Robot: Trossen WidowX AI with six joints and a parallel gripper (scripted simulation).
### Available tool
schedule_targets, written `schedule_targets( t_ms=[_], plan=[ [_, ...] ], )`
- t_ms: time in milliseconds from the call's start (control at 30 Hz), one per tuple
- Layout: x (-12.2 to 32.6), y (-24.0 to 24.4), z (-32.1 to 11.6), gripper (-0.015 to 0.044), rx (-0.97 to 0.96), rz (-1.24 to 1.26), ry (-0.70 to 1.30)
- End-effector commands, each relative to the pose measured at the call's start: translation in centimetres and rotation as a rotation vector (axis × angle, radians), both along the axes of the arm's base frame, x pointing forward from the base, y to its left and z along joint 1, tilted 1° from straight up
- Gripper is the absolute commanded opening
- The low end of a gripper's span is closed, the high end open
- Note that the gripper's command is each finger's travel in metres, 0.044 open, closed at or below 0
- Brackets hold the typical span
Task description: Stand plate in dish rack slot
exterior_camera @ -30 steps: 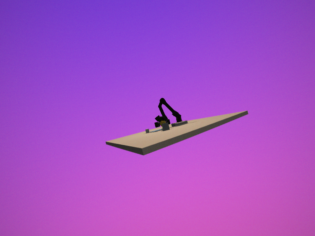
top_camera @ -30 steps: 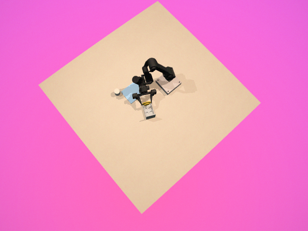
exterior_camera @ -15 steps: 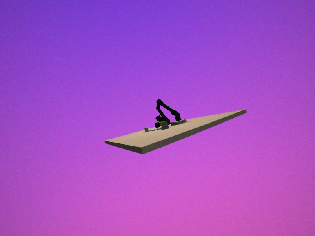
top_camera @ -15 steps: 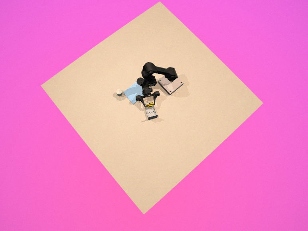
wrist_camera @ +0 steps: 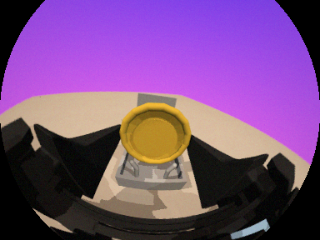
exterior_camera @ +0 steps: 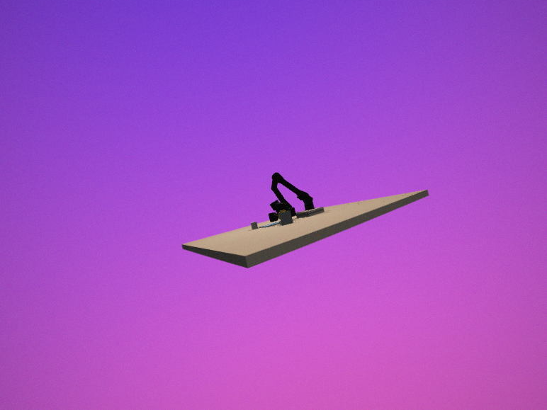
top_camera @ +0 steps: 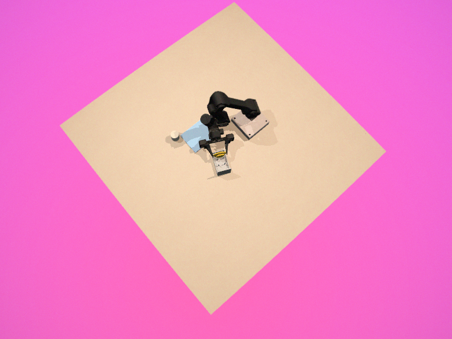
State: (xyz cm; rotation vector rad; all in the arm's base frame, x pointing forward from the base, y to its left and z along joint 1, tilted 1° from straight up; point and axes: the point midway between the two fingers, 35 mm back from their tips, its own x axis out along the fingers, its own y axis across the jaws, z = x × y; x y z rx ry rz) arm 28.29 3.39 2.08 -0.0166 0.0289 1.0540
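A beige, four-cornered tabletop (top_camera: 226, 241) (exterior_camera: 255, 246) (wrist_camera: 75, 108) carries everything; its corners and edges are named here as they lie in the top view. The black arm (top_camera: 235, 102) (exterior_camera: 290, 186) is the largest thing on it. It rises between the middle and the upper right edge, bends at a high elbow, then drops toward the centre. Its pale, pinkish base plate (top_camera: 248, 132) (exterior_camera: 317, 210) lies on the upper right edge's side of the middle, with dark bolt holes near its corners.

A flat light-blue square (top_camera: 195, 135) (exterior_camera: 268, 224) (wrist_camera: 251, 230) lies toward the left corner from the centre, one side of it covered by the arm in the top view. The gripper (top_camera: 219, 154) (exterior_camera: 283, 211) (wrist_camera: 155, 133) is close to the tabletop's centre, low down, its fingers pointing toward the bottom corner. They stand wide apart and are closed on the yellow plate, one at each side of its rim.

The grey dish rack (top_camera: 223, 172) (exterior_camera: 285, 217) (wrist_camera: 151, 184) sits just off the centre toward the bottom corner, well inside all the edges. It has a taller end wall on the bottom corner's side and curved rails inside. The round yellow plate (top_camera: 219, 153) (exterior_camera: 283, 211) (wrist_camera: 155, 134) is roughly upright at the rack's end nearer the centre, its hollow face toward the wrist camera. Whether its lower rim is in a slot cannot be told. The smallest thing, a pale upright cylinder (top_camera: 174, 135) (exterior_camera: 254, 225), stands beside the blue square, on the left corner's side.
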Motion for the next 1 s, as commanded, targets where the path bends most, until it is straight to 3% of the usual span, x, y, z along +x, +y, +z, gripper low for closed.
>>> schedule_targets(
  t_ms=[0, 367, 600, 967],
  plan=[
    [0.0, 0.0, 0.0, 0.0105, 0.000, 0.000, 0.000],
    [0.0, 0.0, 0.0, 0.0394, 0.000, 0.000, 0.000],
    [0.1, -0.1, 0.7, 0.0400, 0.002, 0.001, -0.003],
    [0.8, -0.6, 11.4, 0.0400, 0.018, 0.024, -0.046]
  ],
)
